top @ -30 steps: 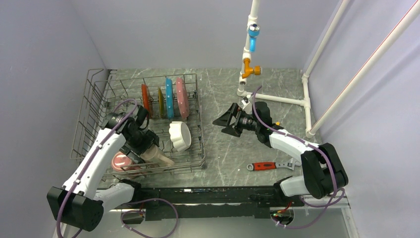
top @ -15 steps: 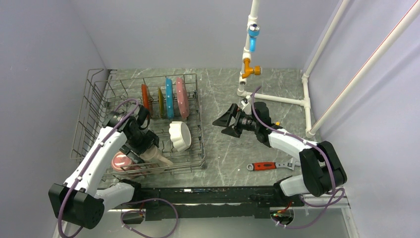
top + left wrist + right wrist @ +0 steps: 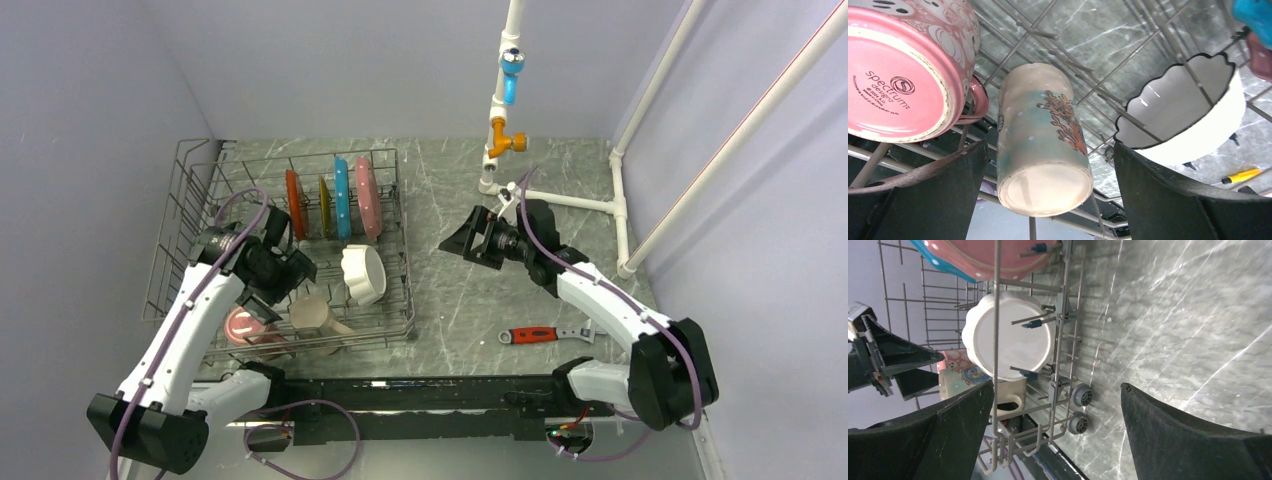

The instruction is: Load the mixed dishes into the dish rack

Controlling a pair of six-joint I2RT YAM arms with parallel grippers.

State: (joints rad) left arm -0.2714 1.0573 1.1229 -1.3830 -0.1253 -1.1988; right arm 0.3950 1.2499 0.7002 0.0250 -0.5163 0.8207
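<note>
The grey wire dish rack (image 3: 188,205) holds all the dishes. A red-brown plate (image 3: 294,203), a blue plate (image 3: 342,197) and a pink scalloped plate (image 3: 367,197) stand upright at the back. The white scalloped bowl (image 3: 363,273) leans at the right. The pink mug (image 3: 243,325) and cream cup (image 3: 314,317) sit at the near edge. My left gripper (image 3: 285,272) is open just above the cup (image 3: 1040,135), its jaws either side without touching. The mug (image 3: 900,70) is upside down. My right gripper (image 3: 468,240) is open and empty over the table.
A red-handled wrench (image 3: 540,334) lies on the marble table right of the rack. A yellow screwdriver (image 3: 1240,175) shows beyond the bowl (image 3: 1183,117). White pipes with a blue and orange valve (image 3: 510,90) stand at the back right. Grey walls close in both sides.
My left gripper has let go of the cream cup and drawn back up and left from it. The cup stays in the rack. My right gripper has shifted a little right and back.
</note>
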